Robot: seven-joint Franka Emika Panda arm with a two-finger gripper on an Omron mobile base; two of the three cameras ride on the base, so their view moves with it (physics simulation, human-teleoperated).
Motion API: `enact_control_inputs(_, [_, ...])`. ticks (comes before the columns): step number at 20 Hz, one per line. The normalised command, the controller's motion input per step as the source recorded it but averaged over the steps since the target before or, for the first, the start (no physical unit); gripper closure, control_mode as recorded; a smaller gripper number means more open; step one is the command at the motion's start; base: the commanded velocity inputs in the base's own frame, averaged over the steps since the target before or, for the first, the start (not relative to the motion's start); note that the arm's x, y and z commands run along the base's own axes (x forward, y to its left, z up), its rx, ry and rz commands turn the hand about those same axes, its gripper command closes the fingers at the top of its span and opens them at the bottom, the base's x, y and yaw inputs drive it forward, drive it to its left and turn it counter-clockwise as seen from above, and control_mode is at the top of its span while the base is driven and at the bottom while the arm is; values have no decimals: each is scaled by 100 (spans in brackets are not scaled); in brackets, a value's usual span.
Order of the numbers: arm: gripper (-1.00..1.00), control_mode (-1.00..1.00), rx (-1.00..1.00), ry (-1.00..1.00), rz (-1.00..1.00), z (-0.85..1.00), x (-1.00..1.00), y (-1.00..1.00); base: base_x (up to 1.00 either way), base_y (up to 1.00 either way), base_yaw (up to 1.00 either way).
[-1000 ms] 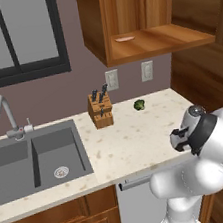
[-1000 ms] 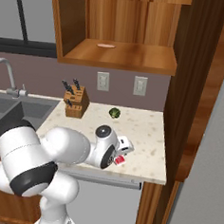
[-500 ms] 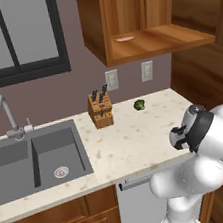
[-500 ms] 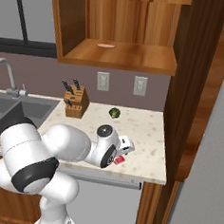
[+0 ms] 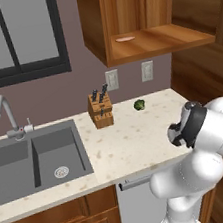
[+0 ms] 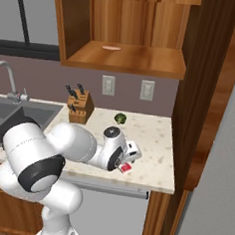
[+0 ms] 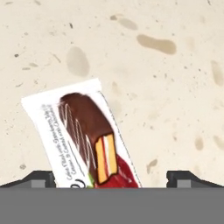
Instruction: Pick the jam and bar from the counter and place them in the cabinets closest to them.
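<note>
Gripper (image 7: 112, 178) tips barely visible, bar (image 7: 85, 139) cut off.

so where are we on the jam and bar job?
Nothing looks stowed yet. The bar lies flat on the counter, and the hand is open right over it, one fingertip on either side, not gripping. The wall cabinet shelf holds just a flat pink oval. I can't see the jam. Left: grasp and shelve the bar, then the jam.
</note>
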Motion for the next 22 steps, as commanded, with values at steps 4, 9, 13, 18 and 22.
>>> enact_control_inputs(4, [100, -100, -1, 2, 0, -7, 0, 0, 0, 0, 0])
enact_control_inputs(9, [100, -100, 0, 0, 0, 0, 0, 0, 0, 0, 0])
enact_control_inputs(13, [100, -100, 0, 1, -1, 0, 0, 0, 0, 0, 0])
enact_control_inputs(18, [100, -100, 2, 0, -6, 24, 0, 0, 0, 0, 0])
enact_control_inputs(22, [100, -100, 2, 0, -5, 34, 0, 0, 0, 0, 0])
